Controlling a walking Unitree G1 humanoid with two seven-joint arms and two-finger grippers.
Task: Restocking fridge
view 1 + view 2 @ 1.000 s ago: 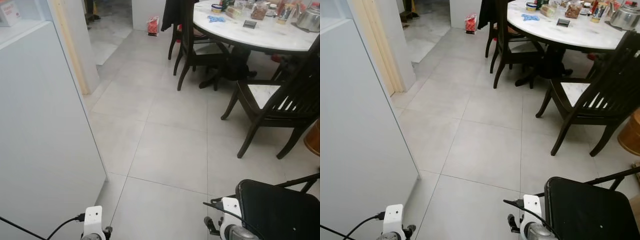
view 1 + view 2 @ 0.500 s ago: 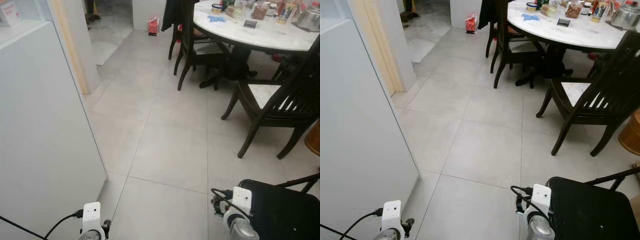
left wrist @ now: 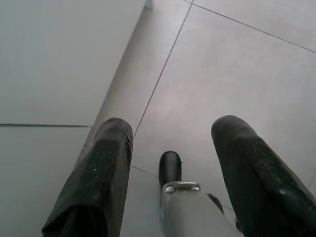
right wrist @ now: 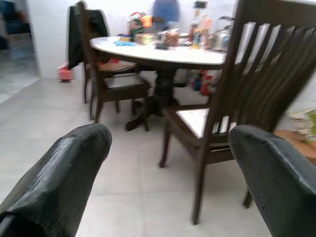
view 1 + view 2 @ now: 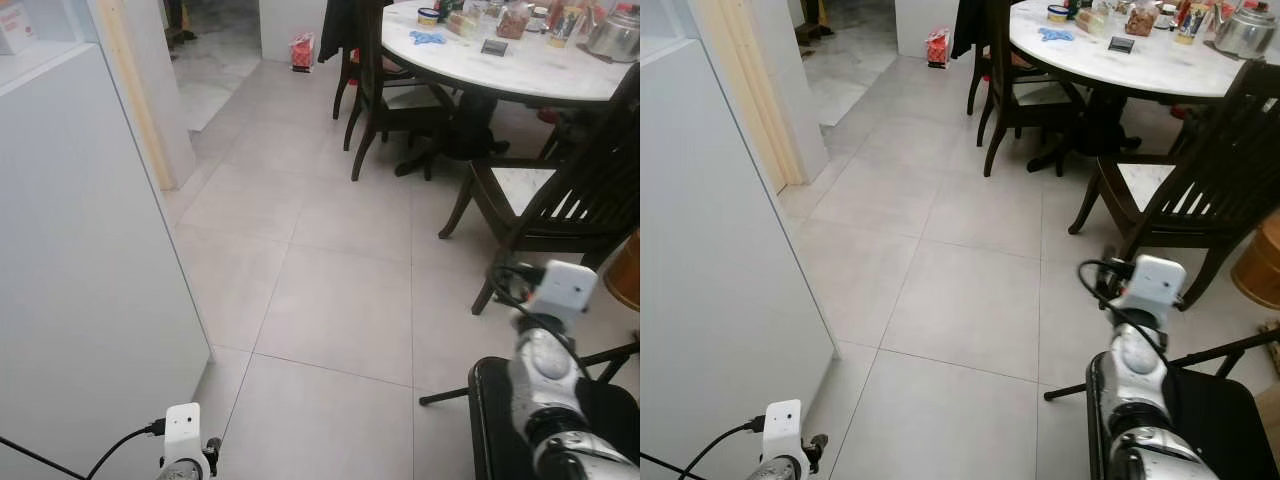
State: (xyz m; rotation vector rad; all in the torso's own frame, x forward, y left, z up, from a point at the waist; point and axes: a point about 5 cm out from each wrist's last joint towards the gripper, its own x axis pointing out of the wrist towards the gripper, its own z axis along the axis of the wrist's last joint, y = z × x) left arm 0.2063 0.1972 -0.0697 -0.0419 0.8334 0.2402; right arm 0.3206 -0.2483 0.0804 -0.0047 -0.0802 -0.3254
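The white side of the fridge (image 5: 80,250) stands tall on my left, its edge reaching down to the tiled floor (image 5: 340,300). My right arm (image 5: 545,350) is raised at the lower right, its white wrist camera up. The right gripper (image 4: 168,140) is open, nothing between its fingers (image 4: 64,168), and looks toward the dining table (image 4: 163,53). My left arm (image 5: 185,440) hangs low beside the fridge. The left gripper (image 3: 170,133) is open over the floor tiles, with nothing in it.
A round white table (image 5: 520,65) carries jars, packets and a metal kettle (image 5: 612,35). Dark wooden chairs (image 5: 560,210) (image 5: 385,90) surround it. A black seat (image 5: 1220,420) sits under my right arm. A doorway (image 5: 215,60) and a red bag (image 5: 301,50) lie at the back.
My right arm has lifted from the bottom edge up in front of the black seat, toward the table. The left arm has stayed low.
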